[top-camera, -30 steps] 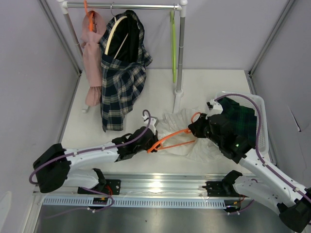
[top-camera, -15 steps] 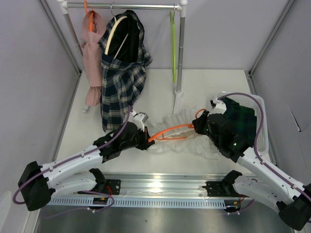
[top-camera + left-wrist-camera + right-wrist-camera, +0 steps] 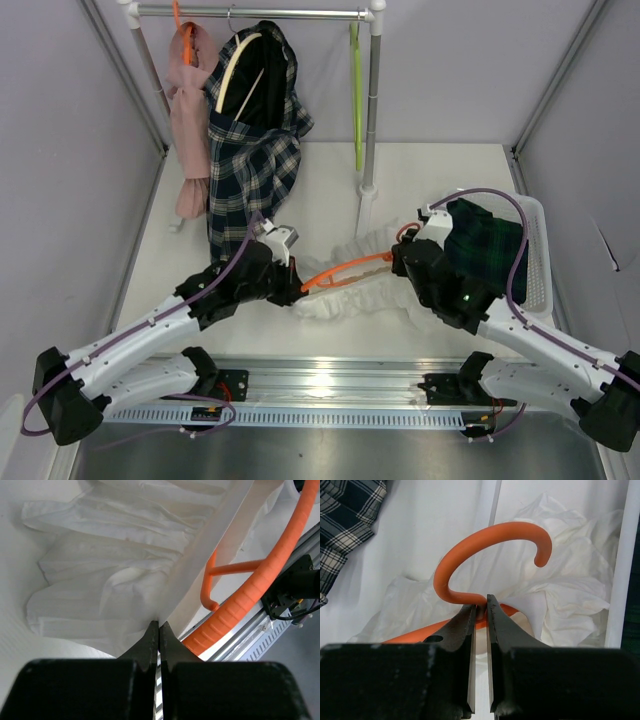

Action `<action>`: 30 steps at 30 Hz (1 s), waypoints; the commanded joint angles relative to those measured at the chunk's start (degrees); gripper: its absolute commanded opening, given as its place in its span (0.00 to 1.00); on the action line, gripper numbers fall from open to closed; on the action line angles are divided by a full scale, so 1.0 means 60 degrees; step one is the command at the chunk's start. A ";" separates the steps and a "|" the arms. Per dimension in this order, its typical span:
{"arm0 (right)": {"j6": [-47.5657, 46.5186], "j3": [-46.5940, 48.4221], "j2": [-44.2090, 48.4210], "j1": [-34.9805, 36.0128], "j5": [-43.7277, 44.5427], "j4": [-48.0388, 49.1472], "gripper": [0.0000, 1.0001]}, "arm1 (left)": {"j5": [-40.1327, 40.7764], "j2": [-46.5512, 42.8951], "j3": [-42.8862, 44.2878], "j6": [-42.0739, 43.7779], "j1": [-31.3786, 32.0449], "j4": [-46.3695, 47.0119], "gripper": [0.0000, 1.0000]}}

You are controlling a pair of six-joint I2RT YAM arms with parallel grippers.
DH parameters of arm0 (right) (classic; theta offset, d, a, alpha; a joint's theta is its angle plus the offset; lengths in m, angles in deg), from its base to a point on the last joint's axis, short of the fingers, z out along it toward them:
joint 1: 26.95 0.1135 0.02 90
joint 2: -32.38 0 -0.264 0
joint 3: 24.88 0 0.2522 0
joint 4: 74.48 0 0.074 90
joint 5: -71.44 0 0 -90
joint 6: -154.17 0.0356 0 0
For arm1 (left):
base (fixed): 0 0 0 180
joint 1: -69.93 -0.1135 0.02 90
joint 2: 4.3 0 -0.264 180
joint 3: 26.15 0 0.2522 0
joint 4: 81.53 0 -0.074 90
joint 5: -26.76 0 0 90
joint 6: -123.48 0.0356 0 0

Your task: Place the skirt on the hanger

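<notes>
Steadying orange hanger with right jaws clamped at its neck, tensioning white garment with left jaws pinched on it.

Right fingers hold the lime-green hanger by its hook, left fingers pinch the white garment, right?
No. The right fingers hold the orange hanger by its hook, not a lime-green one; the right wrist view shows it. The left fingers pinch the white garment.

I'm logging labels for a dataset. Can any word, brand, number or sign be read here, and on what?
None can be read: no print shows on the orange hanger, the white garment, the skirt or the basket.
</notes>
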 commanded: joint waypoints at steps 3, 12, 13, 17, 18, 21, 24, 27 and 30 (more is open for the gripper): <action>-0.0928 0.0227 -0.0082 0.0001 0.2063 -0.0284 0.00 | 0.0155 -0.0569 0.0519 0.0547 -0.0516 -0.1268 0.00; -0.1047 0.0417 -0.0244 0.0338 0.2898 -0.0445 0.00 | -0.0137 -0.0688 0.1060 0.1074 -0.0781 -0.1928 0.00; -0.0930 0.0563 -0.0316 0.0309 0.2898 -0.0561 0.00 | -0.0210 -0.0644 0.1075 0.1176 -0.0781 -0.1986 0.00; -0.0754 0.0915 -0.0463 0.0294 0.2635 -0.0592 0.00 | -0.0416 -0.0511 0.0798 0.1323 -0.0766 -0.1958 0.00; -0.0695 0.0974 -0.0478 0.0294 0.2475 -0.0606 0.00 | -0.0416 -0.0482 0.0739 0.1323 -0.0766 -0.1957 0.00; -0.0549 0.1135 -0.0493 0.0250 0.2342 -0.0650 0.00 | -0.0445 -0.0482 0.0460 0.1338 -0.0737 -0.1870 0.00; -0.0417 0.1209 -0.0478 0.0148 0.2152 -0.0782 0.00 | -0.0431 -0.0365 0.0548 0.1352 -0.0737 -0.1928 0.00; -0.0256 0.1238 -0.0434 0.0031 0.2049 -0.0928 0.00 | -0.0446 -0.0292 0.0504 0.1353 -0.0635 -0.1899 0.00; -0.0037 0.1311 -0.0434 -0.0174 0.2005 -0.1161 0.00 | -0.0431 -0.0292 0.0562 0.1353 -0.0503 -0.1914 0.00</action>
